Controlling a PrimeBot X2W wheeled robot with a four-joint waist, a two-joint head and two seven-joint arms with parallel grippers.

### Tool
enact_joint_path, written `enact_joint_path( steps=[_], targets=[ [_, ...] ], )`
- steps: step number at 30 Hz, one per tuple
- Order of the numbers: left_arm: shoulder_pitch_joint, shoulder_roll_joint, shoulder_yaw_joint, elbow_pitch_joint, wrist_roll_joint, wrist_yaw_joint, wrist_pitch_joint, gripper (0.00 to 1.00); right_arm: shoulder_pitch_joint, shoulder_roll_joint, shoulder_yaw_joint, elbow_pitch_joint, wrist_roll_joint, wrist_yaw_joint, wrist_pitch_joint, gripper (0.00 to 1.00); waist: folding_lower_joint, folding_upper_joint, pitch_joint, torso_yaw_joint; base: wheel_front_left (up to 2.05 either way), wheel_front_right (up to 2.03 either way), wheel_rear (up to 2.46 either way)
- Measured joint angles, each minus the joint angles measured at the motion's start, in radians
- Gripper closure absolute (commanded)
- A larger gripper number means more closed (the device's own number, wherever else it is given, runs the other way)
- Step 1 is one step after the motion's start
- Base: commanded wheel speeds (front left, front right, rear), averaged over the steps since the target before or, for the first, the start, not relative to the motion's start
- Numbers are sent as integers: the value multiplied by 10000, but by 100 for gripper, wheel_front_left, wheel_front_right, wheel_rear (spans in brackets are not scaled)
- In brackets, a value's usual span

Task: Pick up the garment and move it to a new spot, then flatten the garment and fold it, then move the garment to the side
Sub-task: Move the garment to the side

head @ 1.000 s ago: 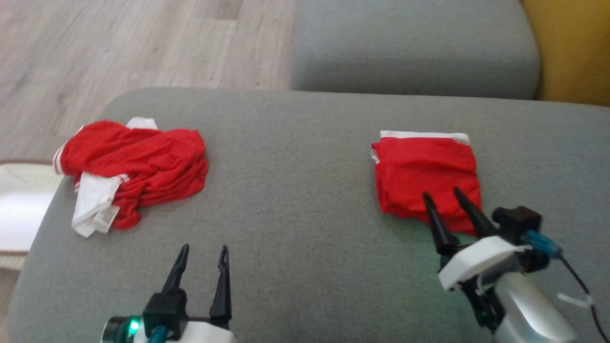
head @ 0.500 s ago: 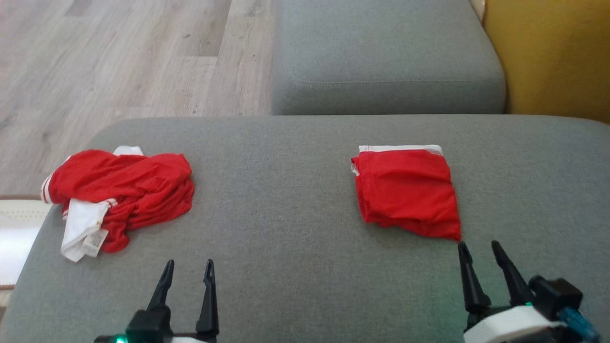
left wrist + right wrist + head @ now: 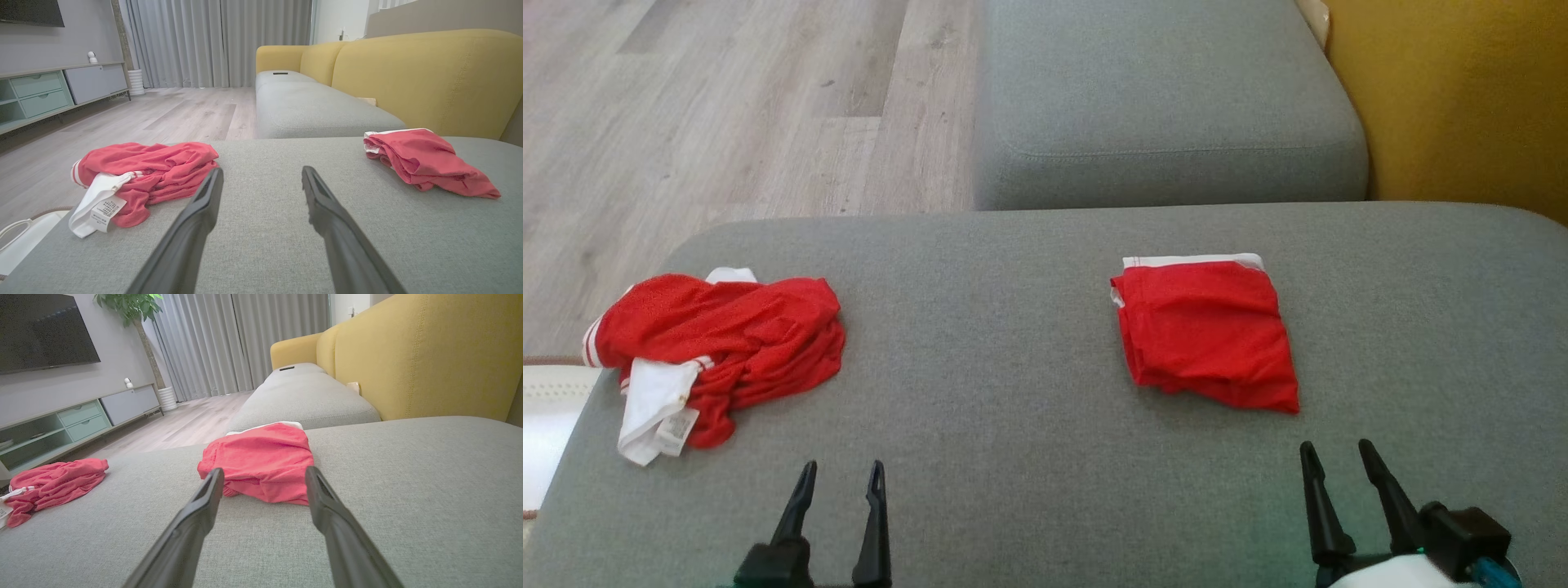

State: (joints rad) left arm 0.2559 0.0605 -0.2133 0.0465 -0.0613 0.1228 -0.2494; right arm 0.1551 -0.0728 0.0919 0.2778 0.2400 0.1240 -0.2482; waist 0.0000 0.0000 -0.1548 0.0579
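crumpled garment (image 3: pixel 719 351): frame left, at sofa cushion (image 3: pixel 1013 425) edge | left end effector (image 3: pixel 842 467): lower left, spread, empty | folded garment (image 3: pixel 1205 335): right of centre | right end effector (image 3: pixel 1335 447): lower right, spread, empty | risk: a shallow single-layer pinch could drag the crumpled garment off the edge

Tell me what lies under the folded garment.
The folded garment lies on the grey cushion; a white band shows at its far edge. Its inner layers and the cushion beneath are covered.
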Motion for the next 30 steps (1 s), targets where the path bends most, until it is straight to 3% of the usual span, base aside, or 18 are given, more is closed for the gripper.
enact_joint_path(
  steps=[30],
  targets=[
    [95,-10,-12,184,161,-84,0,0,25,88,196,274,-125,0,2,0,0,0,-84,-93,0,0,0]
  ],
)
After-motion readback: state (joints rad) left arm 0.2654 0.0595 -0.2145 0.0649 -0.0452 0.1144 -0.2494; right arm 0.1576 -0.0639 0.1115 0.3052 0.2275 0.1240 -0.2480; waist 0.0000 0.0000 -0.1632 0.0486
